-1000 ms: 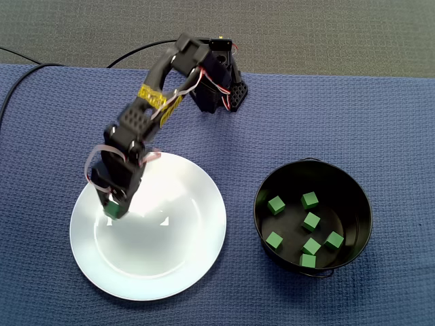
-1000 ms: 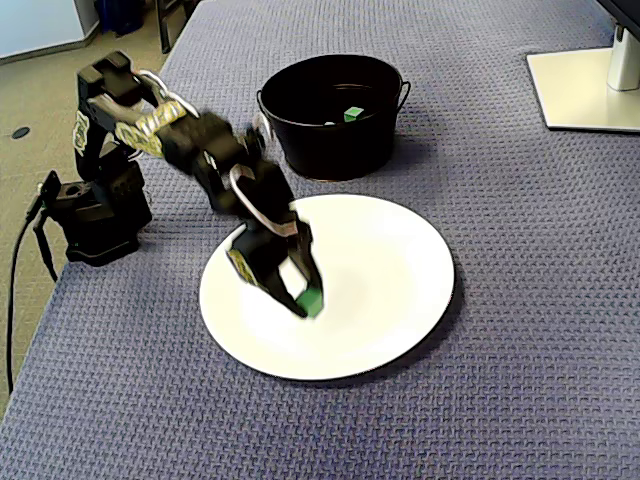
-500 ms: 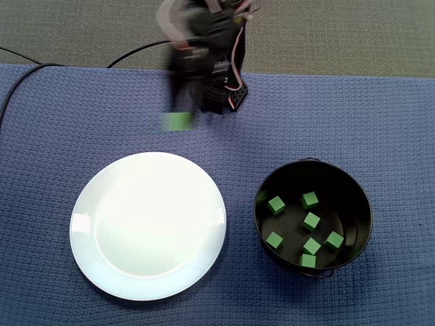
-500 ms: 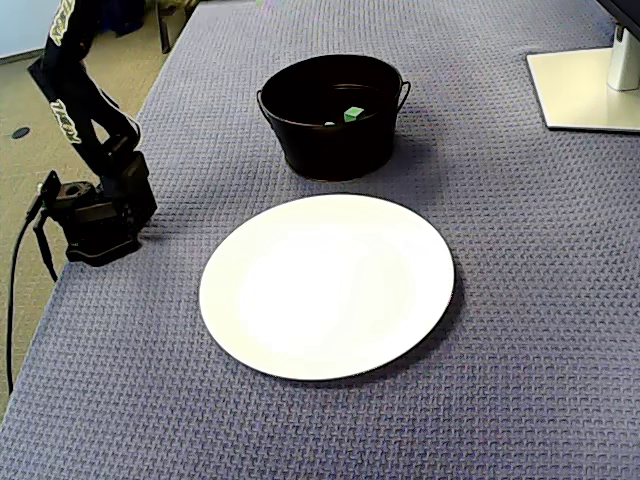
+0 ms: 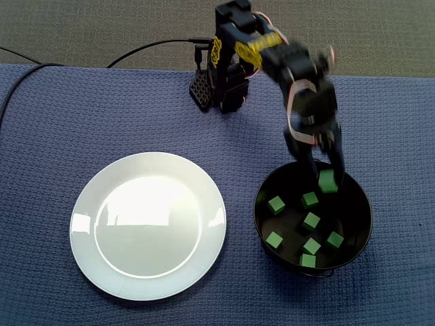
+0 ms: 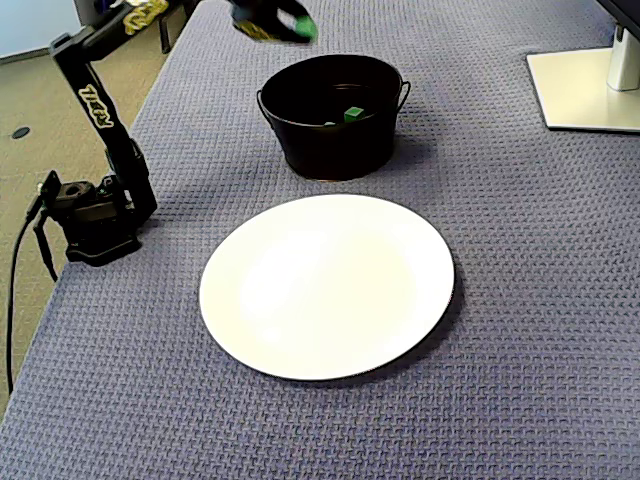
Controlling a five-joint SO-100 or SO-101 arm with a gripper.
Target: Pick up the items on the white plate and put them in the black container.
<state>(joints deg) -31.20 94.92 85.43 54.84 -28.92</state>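
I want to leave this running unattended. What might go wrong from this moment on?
1. In the top-down fixed view the gripper holds the small green cube close to the arm-side rim of the round black metal container. Released there, it might clip the rim and land on the blue woven mat.
2. In the side fixed view the gripper hangs well above the container, so the cube may bounce off the green cubes inside and jump out.

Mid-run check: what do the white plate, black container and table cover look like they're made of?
White plate: probably glazed ceramic or melamine; glossy, with light reflections.
Black container: likely painted metal; thin rim, side handle lugs, slight sheen.
Table cover: woven fabric, matte; waffle texture.
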